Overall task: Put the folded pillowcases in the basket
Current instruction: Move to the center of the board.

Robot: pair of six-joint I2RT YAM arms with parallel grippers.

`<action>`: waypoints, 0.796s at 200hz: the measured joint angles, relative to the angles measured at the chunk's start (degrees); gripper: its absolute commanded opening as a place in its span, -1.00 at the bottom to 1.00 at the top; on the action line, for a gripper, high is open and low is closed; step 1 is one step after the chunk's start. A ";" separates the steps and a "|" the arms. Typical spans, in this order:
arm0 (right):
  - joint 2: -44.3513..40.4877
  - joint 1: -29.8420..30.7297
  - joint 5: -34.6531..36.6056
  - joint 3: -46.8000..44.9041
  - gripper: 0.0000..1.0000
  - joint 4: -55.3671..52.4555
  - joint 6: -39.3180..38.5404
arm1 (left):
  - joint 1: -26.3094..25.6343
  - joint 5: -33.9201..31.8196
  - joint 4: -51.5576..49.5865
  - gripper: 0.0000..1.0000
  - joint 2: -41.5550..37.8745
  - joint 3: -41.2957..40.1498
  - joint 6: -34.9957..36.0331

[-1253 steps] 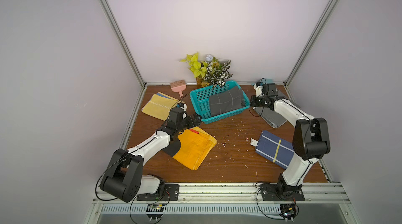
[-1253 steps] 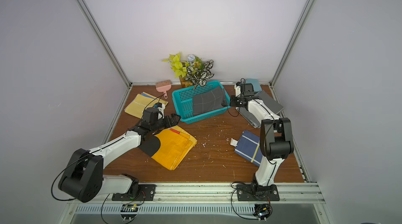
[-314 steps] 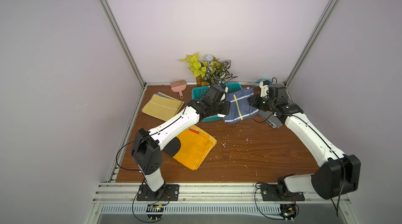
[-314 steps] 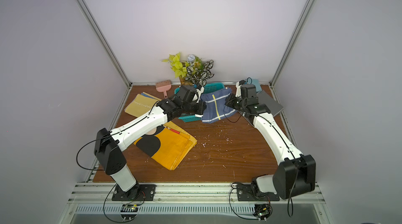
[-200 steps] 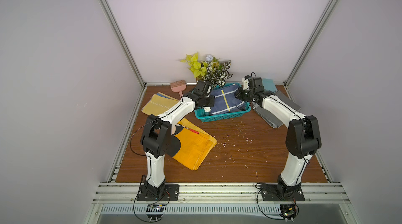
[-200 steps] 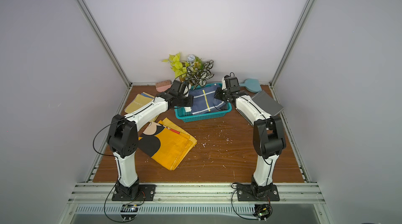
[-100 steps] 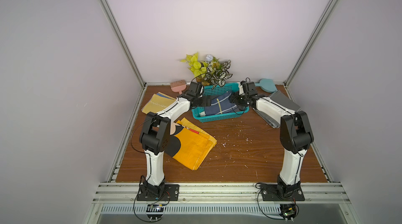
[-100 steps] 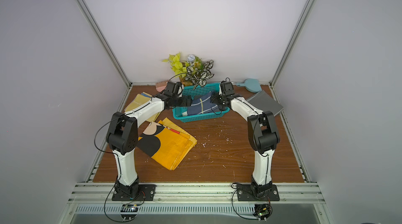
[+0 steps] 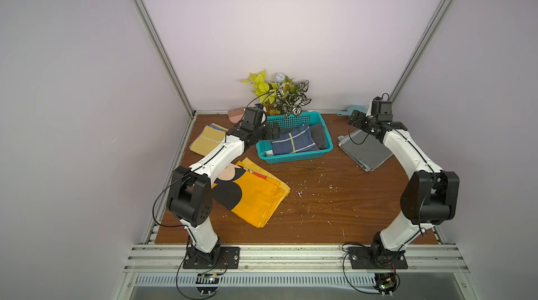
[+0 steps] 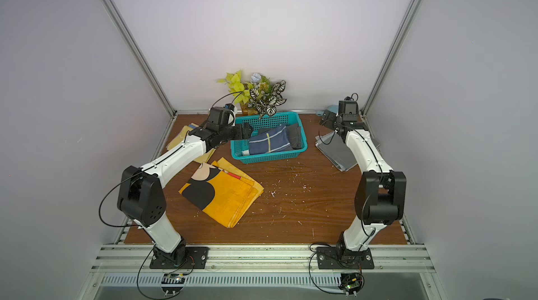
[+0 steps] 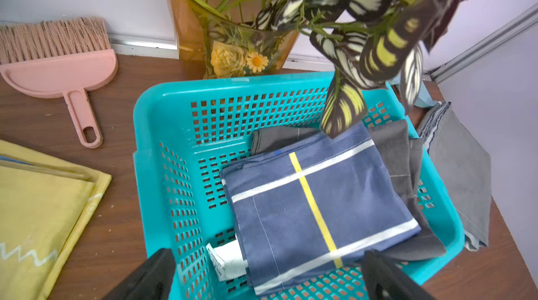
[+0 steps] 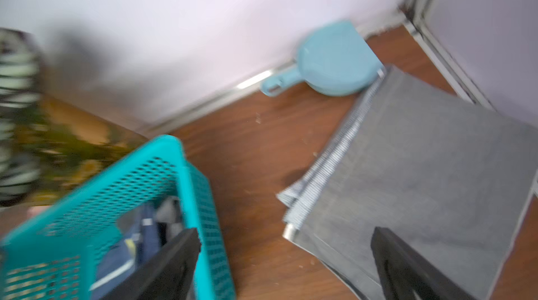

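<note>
Right gripper (image 9: 354, 118) pulled back from basket (image 9: 295, 158) to far right corner of table (image 9: 320, 205), above gray cloth (image 9: 368, 151); jaws wide, empty. Left gripper (image 9: 274, 133) at basket's left rim, spread wide, empty. Navy pillowcase (image 9: 293, 144) lies inside basket.

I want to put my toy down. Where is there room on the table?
The table is bare in front of the basket, from the orange cloth across to the grey cloth. The back is crowded: brush, plant, basket, dustpan.
</note>
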 measured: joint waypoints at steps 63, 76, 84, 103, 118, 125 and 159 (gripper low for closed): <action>12.26 -0.31 7.19 -1.97 0.89 -9.42 -2.69 | -4.52 1.84 1.75 0.99 -8.37 -13.27 -3.72; 12.87 -0.33 9.90 -1.38 0.88 -10.23 -3.19 | -4.81 2.36 2.49 0.99 -10.80 -15.98 -4.90; 13.14 -0.33 10.99 -1.27 0.85 -10.25 -3.48 | -4.83 2.58 2.75 0.99 -12.15 -17.22 -5.38; 13.64 -0.37 12.11 -1.64 0.43 -10.38 -4.13 | -4.83 2.89 3.13 0.99 -14.23 -18.88 -6.23; 13.62 -0.37 11.54 -3.63 -0.12 -9.62 -4.57 | -4.83 2.89 3.15 0.99 -15.54 -19.67 -6.51; 13.11 -0.35 10.64 -5.16 -0.41 -8.55 -4.48 | -4.83 2.89 3.17 0.99 -16.04 -19.93 -6.56; 6.97 0.87 10.05 -15.23 -1.00 -2.08 -4.61 | -4.83 2.84 3.17 0.99 -17.22 -20.55 -6.88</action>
